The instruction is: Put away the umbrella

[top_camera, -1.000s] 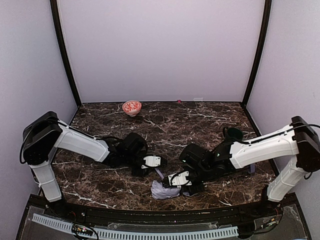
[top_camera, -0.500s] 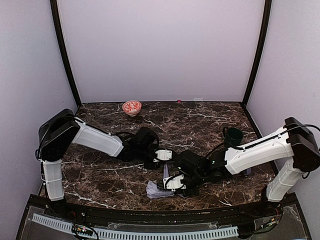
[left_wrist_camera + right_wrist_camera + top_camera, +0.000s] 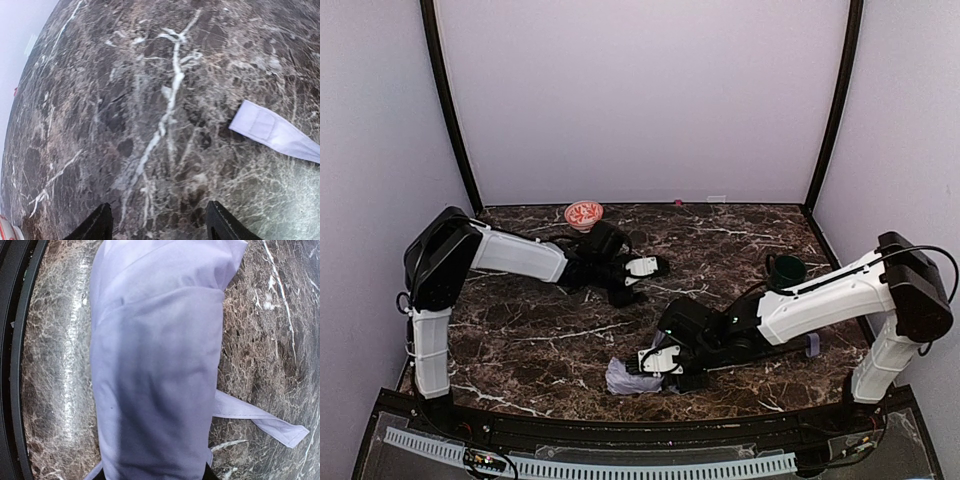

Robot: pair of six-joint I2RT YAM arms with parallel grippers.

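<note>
The umbrella (image 3: 623, 378) is a folded pale lavender bundle lying near the front edge of the table, left of centre. My right gripper (image 3: 656, 362) is shut on it. In the right wrist view its fabric (image 3: 155, 370) fills the space between the jaws, and a lavender strap (image 3: 260, 419) trails off to the right on the marble. My left gripper (image 3: 658, 267) is farther back, well apart from the umbrella, open over bare marble. Between its black fingertips (image 3: 98, 226) there is nothing, and a lavender strap end (image 3: 275, 132) lies ahead to the right.
A red patterned bowl (image 3: 583, 214) stands at the back left, close behind the left arm. A dark green mug (image 3: 786, 268) stands at the right, just behind the right forearm. A small lavender piece (image 3: 812, 345) lies by the right arm. The black front rim (image 3: 15, 365) runs close beside the umbrella.
My left gripper has opened and swung back from beside the umbrella toward the far middle of the table. My right gripper has slid the umbrella a little to the left.
</note>
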